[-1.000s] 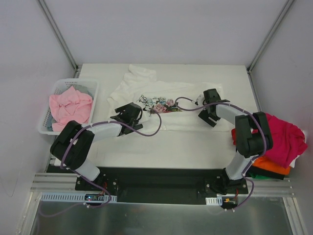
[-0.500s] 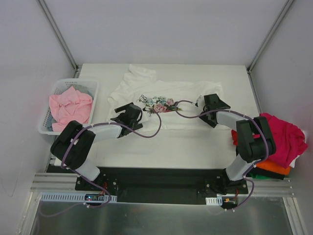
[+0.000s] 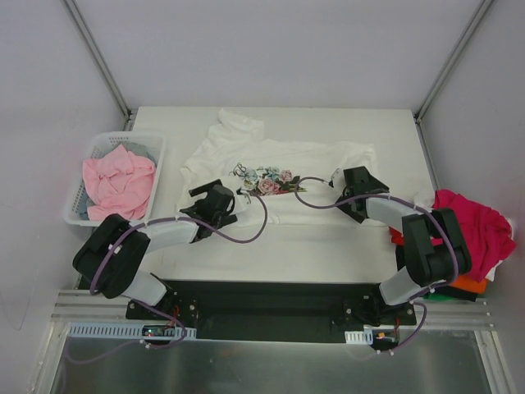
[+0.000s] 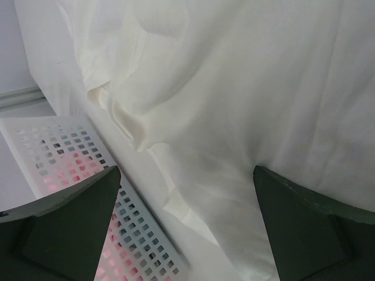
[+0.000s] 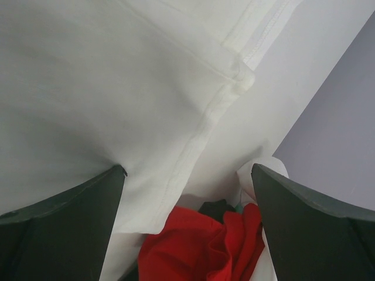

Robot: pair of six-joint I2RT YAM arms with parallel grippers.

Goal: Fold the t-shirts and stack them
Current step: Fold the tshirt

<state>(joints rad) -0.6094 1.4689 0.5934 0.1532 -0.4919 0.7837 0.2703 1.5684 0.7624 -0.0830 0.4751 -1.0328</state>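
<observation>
- The white flower-print tee [image 3: 283, 164] lies spread on the table [image 3: 328, 246], print up; a magenta tee [image 3: 480, 226] is heaped at the right edge.
- Our left gripper [image 3: 215, 203] and right gripper [image 3: 355, 187] sit over its near hem, fingers wide apart, holding nothing.
- We judge the cloth light, limp and quick to bunch, so the hem corners look the best place to pinch. Whether the fingers touch it, we cannot tell.

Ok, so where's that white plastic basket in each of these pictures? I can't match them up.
Top external: the basket is at the far left, with pink cloth inside it.
Left wrist: the basket is in the lower left corner; pink shows through its lattice wall.
Right wrist: the basket is not in it.
Shared landmark: the white t-shirt, which is spread out in all three views.
</observation>
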